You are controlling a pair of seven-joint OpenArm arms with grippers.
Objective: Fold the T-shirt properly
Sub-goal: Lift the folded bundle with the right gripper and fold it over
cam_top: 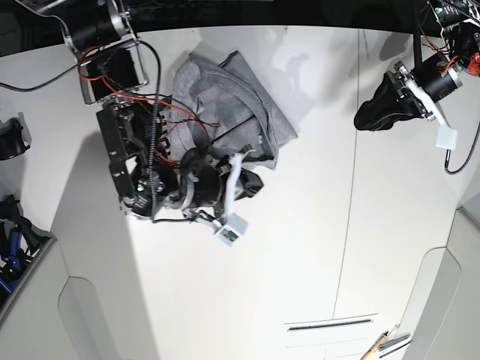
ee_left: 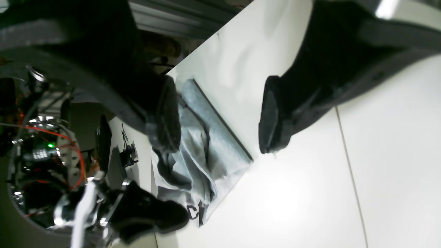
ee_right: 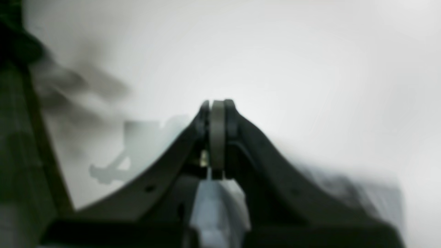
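Note:
The heather-grey T-shirt [cam_top: 225,97] lies crumpled in a heap at the far middle of the white table; in the left wrist view [ee_left: 213,148] a bit of black lettering shows at its lower edge. My right gripper [cam_top: 255,182] sits at the heap's near edge. Its jaws are shut with a thin grey layer of cloth pinched between them [ee_right: 217,106]. My left gripper [ee_left: 220,120] is wide open and empty. It hovers over bare table far to the right of the shirt [cam_top: 365,116].
Red and black cables [cam_top: 161,112] run along the right arm beside the shirt. A table seam [cam_top: 349,187] runs front to back. A pencil [cam_top: 373,348] lies at the front edge. Dark clutter [cam_top: 11,139] sits off the table's left side.

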